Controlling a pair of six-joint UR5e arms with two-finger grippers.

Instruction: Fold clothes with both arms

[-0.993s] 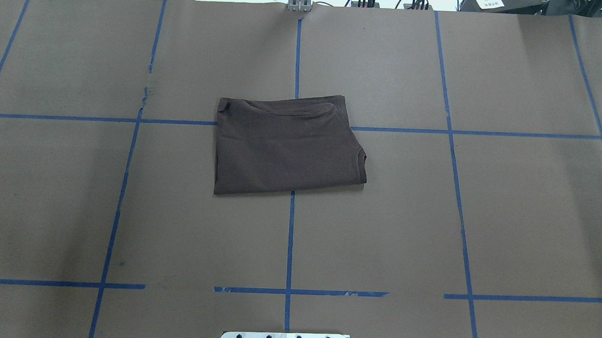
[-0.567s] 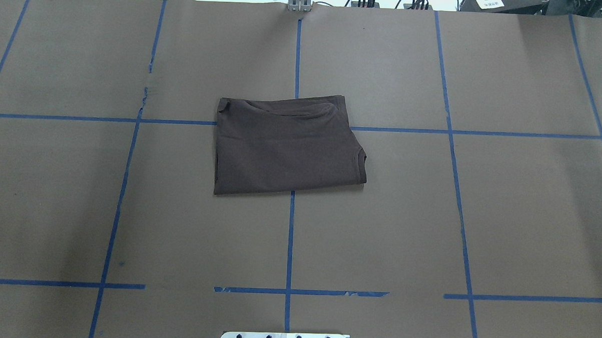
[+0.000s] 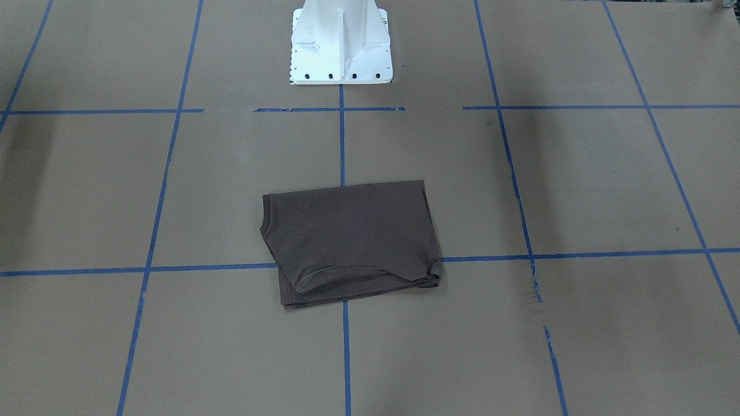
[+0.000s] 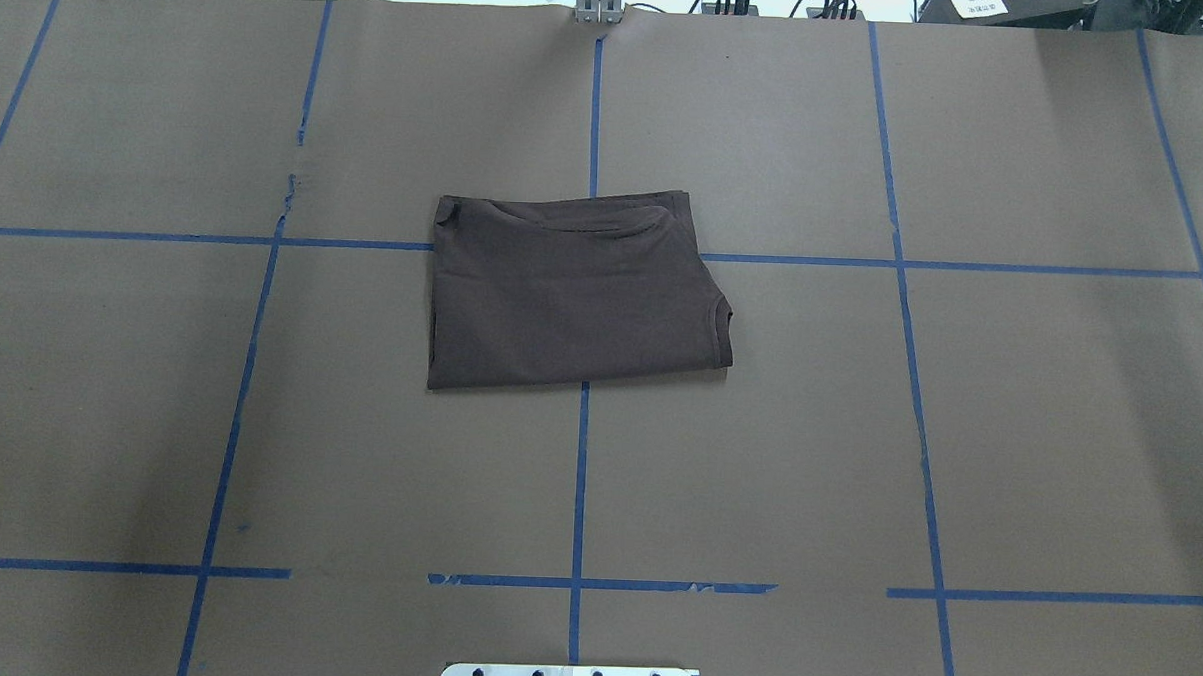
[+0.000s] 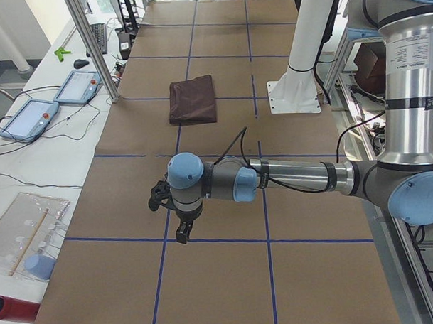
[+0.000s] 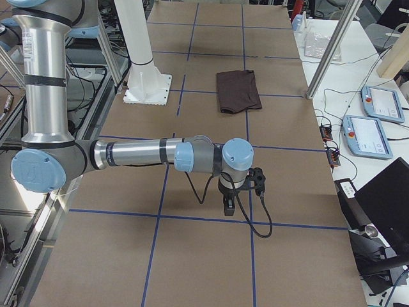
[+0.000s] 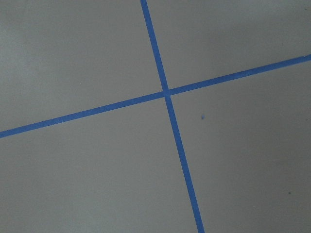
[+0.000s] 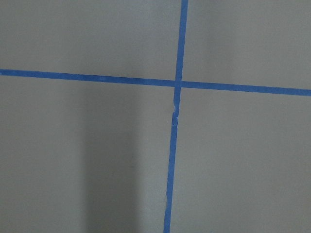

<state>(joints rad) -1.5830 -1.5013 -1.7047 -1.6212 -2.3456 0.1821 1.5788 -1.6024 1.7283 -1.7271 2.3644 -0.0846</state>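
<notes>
Exterior left: T-shirt point(image 5: 192, 99) well apart from left hand point(image 5: 182, 236), right hand point(image 6: 228, 210); openness indiscernible.

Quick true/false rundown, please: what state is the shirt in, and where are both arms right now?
1. The T-shirt lies folded into a compact rectangle on the table. True.
2. The left end effector is gripping the T-shirt. False: it is well away from it, above bare table.
3. The T-shirt covers a crossing of the blue tape lines. True.
4. The right end effector rests on the T-shirt. False: it is far from it, near another tape crossing.
5. Neither wrist camera shows the T-shirt. True.
</notes>
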